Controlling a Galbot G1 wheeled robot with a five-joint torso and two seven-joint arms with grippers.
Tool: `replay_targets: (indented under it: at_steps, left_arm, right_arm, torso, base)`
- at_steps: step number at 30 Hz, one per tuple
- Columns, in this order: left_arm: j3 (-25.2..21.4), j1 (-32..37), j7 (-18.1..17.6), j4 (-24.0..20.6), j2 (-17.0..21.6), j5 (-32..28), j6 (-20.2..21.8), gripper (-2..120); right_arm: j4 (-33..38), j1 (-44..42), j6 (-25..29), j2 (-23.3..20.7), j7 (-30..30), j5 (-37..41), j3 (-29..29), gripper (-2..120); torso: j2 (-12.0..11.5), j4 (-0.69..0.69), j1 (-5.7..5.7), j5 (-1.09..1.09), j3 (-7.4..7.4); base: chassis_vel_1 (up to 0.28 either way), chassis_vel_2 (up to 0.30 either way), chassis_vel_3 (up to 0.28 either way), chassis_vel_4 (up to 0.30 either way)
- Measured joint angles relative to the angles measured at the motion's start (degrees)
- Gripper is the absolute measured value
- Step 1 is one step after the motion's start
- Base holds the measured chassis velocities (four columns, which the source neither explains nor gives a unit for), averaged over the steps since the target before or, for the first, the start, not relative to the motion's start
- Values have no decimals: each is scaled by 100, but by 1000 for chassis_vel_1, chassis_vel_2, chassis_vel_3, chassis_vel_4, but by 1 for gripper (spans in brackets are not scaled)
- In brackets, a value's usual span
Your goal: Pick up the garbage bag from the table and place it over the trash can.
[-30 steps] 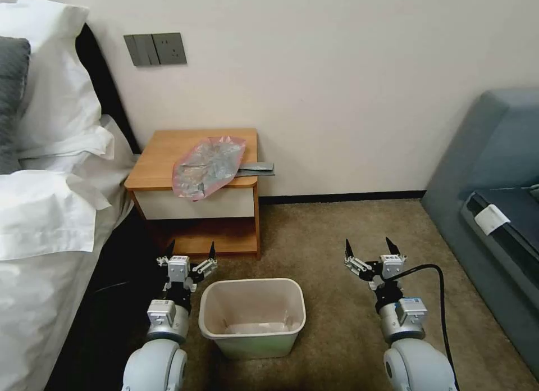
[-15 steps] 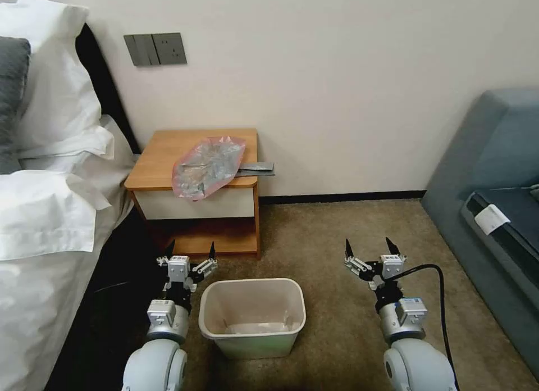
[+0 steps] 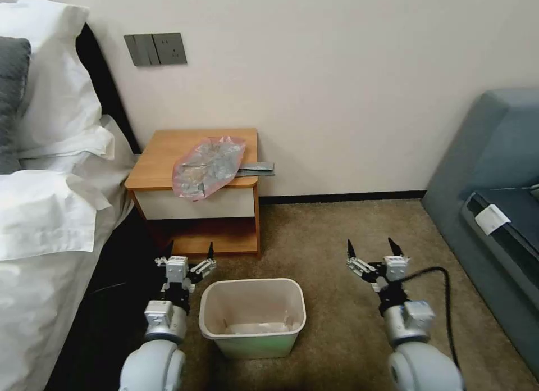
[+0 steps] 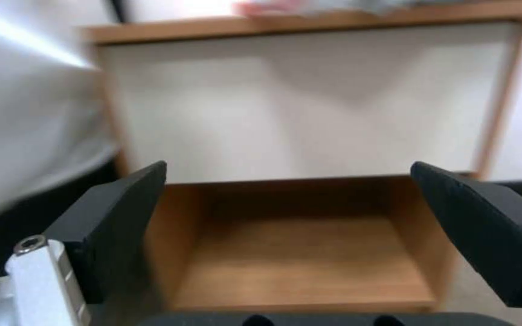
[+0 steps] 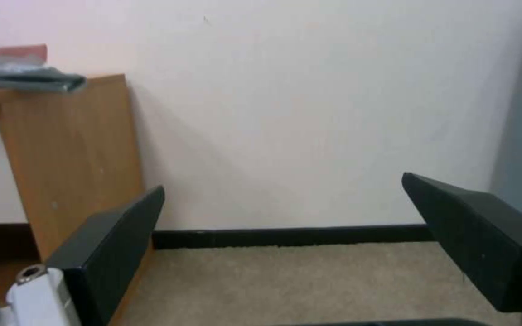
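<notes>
**Both claws spread, bag untouched on the bench**

The left claw [image 3: 191, 250] hangs low beside the trash can's far-left corner, its two dark fingers spread wide with nothing between them; in its wrist view they frame the bench's white drawer front [image 4: 309, 104] and the lower shelf [image 4: 297, 262]. The right claw [image 3: 371, 248] hovers over the carpet [image 3: 337, 233] on the other side of the can, likewise spread and empty, pointing at the bare wall and the dark skirting.

Between the two arms stands the trash can [image 3: 252, 315], cream with a pale green base, mouth up and unlined, something pale lying at its bottom.

Farther off, against the wall, is the bench [image 3: 163, 155], wedged beside the bed [image 3: 50, 211]. The garbage bag [image 3: 208, 166] lies flat and crumpled on the right half of its top, one pink-tinted edge drooping over the front lip above the drawer. A dark grey flat item [image 3: 255, 167] sticks out from under it past the bench's right side.

The bag looks very light, limp and slippery, so it will likely sag and cling once lifted. The overhanging front edge seems the easiest place to pinch, since a finger can get beneath the film there.
</notes>
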Motion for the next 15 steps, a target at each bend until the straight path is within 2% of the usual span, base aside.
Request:
replay_targets:
  at_steps: [3,7,12,15]
  left_arm:
    - [-119,101,-12,-87,135,-284,-30,100]
    - [165,211,194,-181,182,-700,74,100]
    - [354,229,307,-133,186,-743,88,100]
    - [410,228,351,-60,168,-573,14,100]
  right_arm:
    - [36,-18,3,-4,-32,31,-28,100]
    - [68,-31,11,-3,-102,62,-63,100]
    - [49,73,172,-46,-186,172,-113,100]
    - [-112,388,502,-208,-446,217,-189,100]
  torso:
    - [0,4,0,-6,0]
    - [0,-1,0,-7,0]
    - [0,-1,0,-6,0]
    - [0,-1,0,-6,1]
  base:
    - [0,0,0,0]
    - [0,0,0,0]
    - [0,0,0,0]
    - [0,0,0,0]
